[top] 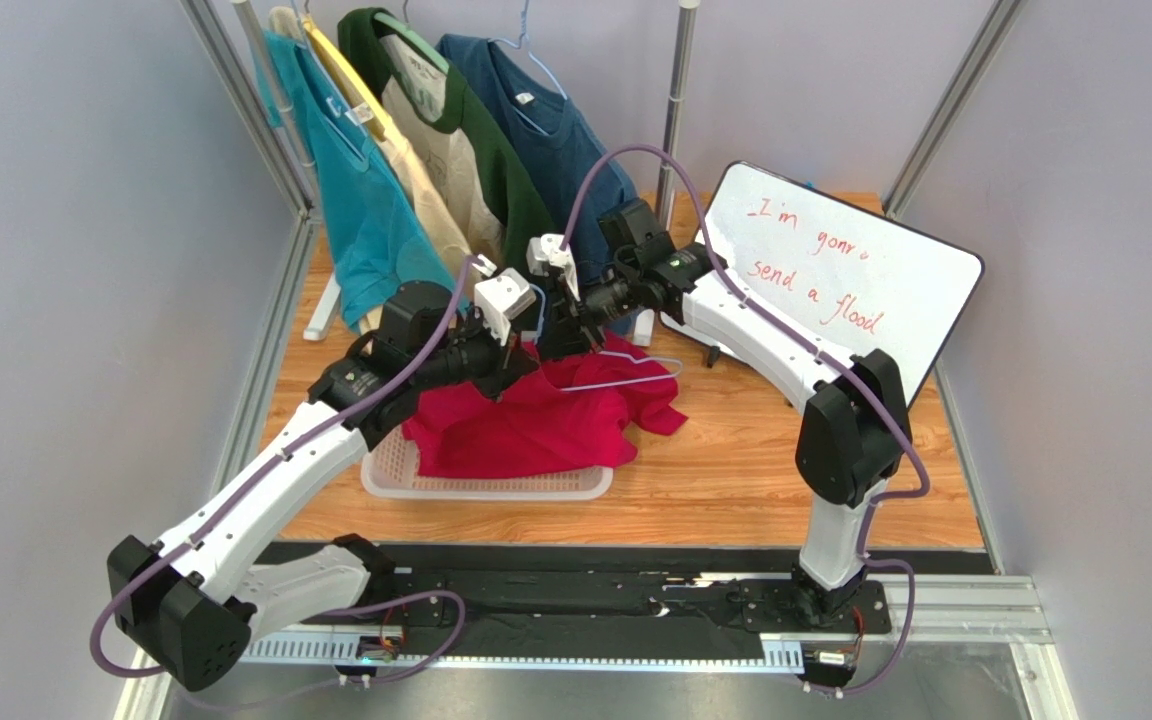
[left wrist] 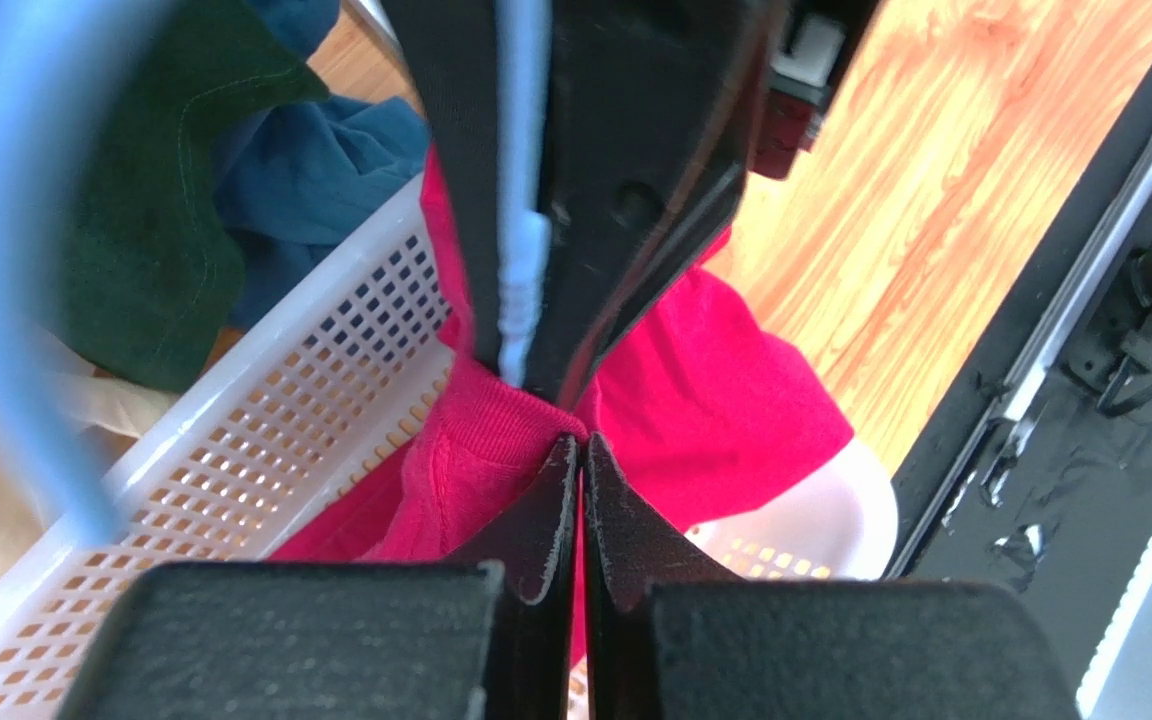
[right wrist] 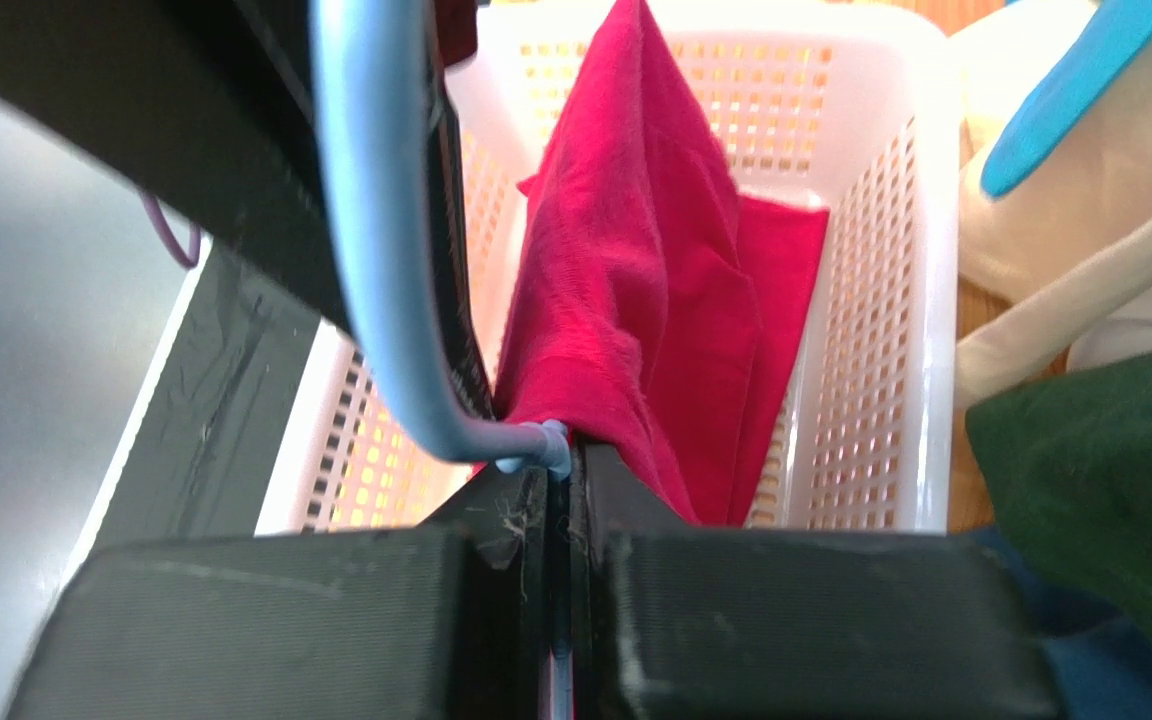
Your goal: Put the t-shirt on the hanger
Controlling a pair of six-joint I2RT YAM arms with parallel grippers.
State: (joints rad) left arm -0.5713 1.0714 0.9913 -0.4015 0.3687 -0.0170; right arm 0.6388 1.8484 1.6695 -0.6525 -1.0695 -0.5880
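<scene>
The red t-shirt (top: pixel 537 420) lies bunched in a white basket (top: pixel 492 483), with part of it lifted up. My left gripper (top: pixel 515 360) is shut on the shirt's ribbed collar edge (left wrist: pixel 500 428), and red cloth shows between its pads. My right gripper (top: pixel 585 333) is shut on the light-blue wire hanger (top: pixel 642 368), right beside the left gripper. The wire runs between its jaws, and the hook (right wrist: pixel 372 225) curves up to the left. The hanger wire (left wrist: pixel 519 225) goes down into the collar. The shirt (right wrist: pixel 642 300) hangs from the jaws into the basket (right wrist: pixel 853 300).
A rack at the back left holds teal (top: pixel 349 195), cream-and-green (top: pixel 455 143) and navy (top: pixel 545 135) shirts on like hangers. A whiteboard (top: pixel 853 278) leans at the right. The wooden tabletop (top: pixel 808 495) lies in front of and to the right of the basket.
</scene>
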